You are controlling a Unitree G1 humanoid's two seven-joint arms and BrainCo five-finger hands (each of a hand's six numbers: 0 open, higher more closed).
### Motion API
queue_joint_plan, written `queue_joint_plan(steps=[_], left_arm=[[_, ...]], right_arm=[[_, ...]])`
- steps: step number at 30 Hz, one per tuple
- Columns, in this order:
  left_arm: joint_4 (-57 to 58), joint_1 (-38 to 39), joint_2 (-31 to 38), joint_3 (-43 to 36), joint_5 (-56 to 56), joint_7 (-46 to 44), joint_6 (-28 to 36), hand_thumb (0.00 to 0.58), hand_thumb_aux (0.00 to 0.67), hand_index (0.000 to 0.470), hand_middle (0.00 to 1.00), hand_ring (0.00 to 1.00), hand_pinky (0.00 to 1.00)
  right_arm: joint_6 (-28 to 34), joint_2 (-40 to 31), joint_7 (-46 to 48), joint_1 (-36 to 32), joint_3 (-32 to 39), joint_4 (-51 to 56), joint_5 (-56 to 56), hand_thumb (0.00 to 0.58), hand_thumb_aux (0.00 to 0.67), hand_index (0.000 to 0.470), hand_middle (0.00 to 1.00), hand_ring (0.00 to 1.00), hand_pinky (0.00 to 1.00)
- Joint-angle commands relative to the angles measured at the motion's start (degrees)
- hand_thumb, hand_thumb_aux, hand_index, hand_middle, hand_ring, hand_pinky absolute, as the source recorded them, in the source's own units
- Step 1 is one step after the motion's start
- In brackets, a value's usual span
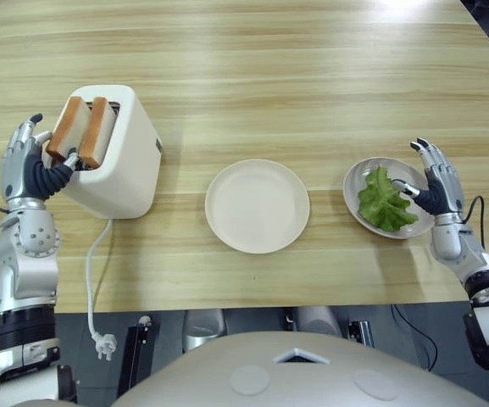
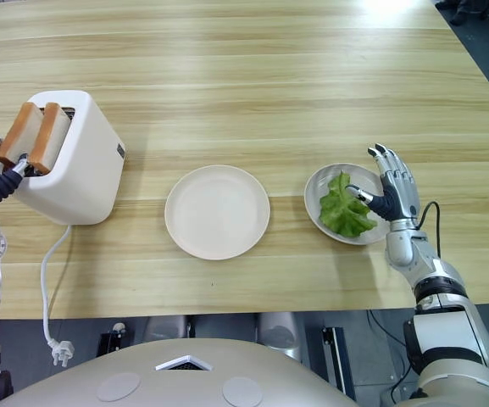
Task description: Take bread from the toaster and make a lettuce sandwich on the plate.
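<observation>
A cream toaster (image 1: 121, 165) stands at the table's left with two toasted bread slices (image 1: 83, 131) sticking up from its slots. My left hand (image 1: 25, 165) is at the toaster's left side. Its fingers are behind the left slice (image 2: 17, 134) and its thumb is against that slice's lower front, so it closes on the slice, which still sits in the slot. An empty cream plate (image 1: 257, 205) lies at the centre. A green lettuce leaf (image 1: 386, 202) rests in a small bowl (image 1: 358, 178) to the right. My right hand (image 1: 435, 182) stands at the bowl's right rim with fingers spread, its thumb just touching the leaf.
The toaster's white cord and plug (image 1: 100, 339) trail off the table's near edge on the left. Bare wooden tabletop (image 1: 295, 76) stretches behind everything. The near table edge runs just below the plate.
</observation>
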Motion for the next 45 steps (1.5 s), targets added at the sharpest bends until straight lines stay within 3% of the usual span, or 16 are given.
queue_joint_plan(steps=[1, 2, 10, 18, 22, 28, 29, 31, 32, 37, 45], left_arm=[[-4.4, -0.4, 0.5, 0.0, 0.1, -0.1, 0.4, 0.580, 0.670, 0.460, 0.00, 0.00, 0.00], [-5.1, -0.5, 0.6, 0.5, 0.1, 0.2, 0.6, 0.580, 0.670, 0.460, 1.00, 1.00, 1.00], [-11.0, -2.5, 0.8, 8.8, 0.9, 7.2, 1.6, 0.580, 0.670, 0.460, 1.00, 1.00, 1.00], [-21.8, -4.8, -0.3, 10.4, 3.0, 10.3, -0.5, 0.580, 0.670, 0.460, 1.00, 1.00, 1.00], [-26.7, -6.4, -1.4, 2.6, 3.0, 5.8, -2.9, 0.580, 0.670, 0.460, 1.00, 1.00, 1.00], [-24.3, -9.3, -4.2, -14.9, -4.1, -9.6, -4.3, 0.580, 0.670, 0.460, 1.00, 1.00, 1.00], [-22.6, -9.6, -4.6, -16.7, -5.7, -11.8, -4.5, 0.580, 0.670, 0.460, 1.00, 1.00, 1.00], [-18.8, -9.7, -4.5, -20.5, -7.5, -17.0, -4.6, 0.580, 0.670, 0.460, 1.00, 1.00, 1.00], [-16.7, -9.7, -4.1, -22.1, -7.4, -18.5, -5.7, 0.580, 0.670, 0.460, 1.00, 1.00, 1.00], [-7.8, -9.3, -3.4, -29.1, -7.4, -25.4, -10.4, 0.580, 0.670, 0.460, 1.00, 1.00, 1.00], [3.2, -10.9, -9.3, -35.5, -10.9, -30.1, -13.9, 0.580, 0.670, 0.460, 1.00, 1.00, 1.00]], right_arm=[[0.5, 0.3, 0.6, -0.6, 0.9, 1.1, 0.5, 0.000, 0.000, 0.000, 0.00, 0.00, 0.00], [0.7, 0.3, 0.5, -0.6, 0.9, 1.3, 0.6, 0.000, 0.000, 0.000, 0.00, 0.00, 0.00], [3.4, -1.1, -1.5, -0.5, 3.6, 4.2, -1.6, 0.000, 0.000, 0.000, 0.00, 0.00, 0.00], [9.2, -4.3, -12.2, 1.7, 13.3, 6.9, -11.8, 0.000, 0.000, 0.000, 0.00, 0.00, 0.00], [12.0, -4.6, -15.2, 1.2, 17.0, 8.7, -14.5, 0.000, 0.000, 0.000, 0.00, 0.00, 0.00], [13.4, -3.5, -16.1, 0.1, 20.7, 9.5, -16.1, 0.000, 0.000, 0.000, 0.00, 0.00, 0.00], [13.3, -3.4, -15.9, 0.0, 20.8, 9.7, -15.8, 0.464, 0.370, 0.254, 0.00, 0.00, 0.00], [13.0, -3.1, -15.4, -0.4, 20.8, 9.9, -15.0, 0.572, 0.594, 0.408, 0.00, 0.00, 0.00], [12.9, -2.9, -15.3, -0.6, 20.9, 9.9, -14.9, 0.580, 0.670, 0.460, 0.00, 0.00, 0.00], [12.7, -2.5, -15.5, -1.2, 21.7, 9.7, -14.7, 0.580, 0.670, 0.460, 0.00, 0.00, 0.00], [12.3, -2.2, -16.5, -2.6, 22.9, 8.8, -15.0, 0.580, 0.670, 0.460, 0.00, 0.00, 0.00]])
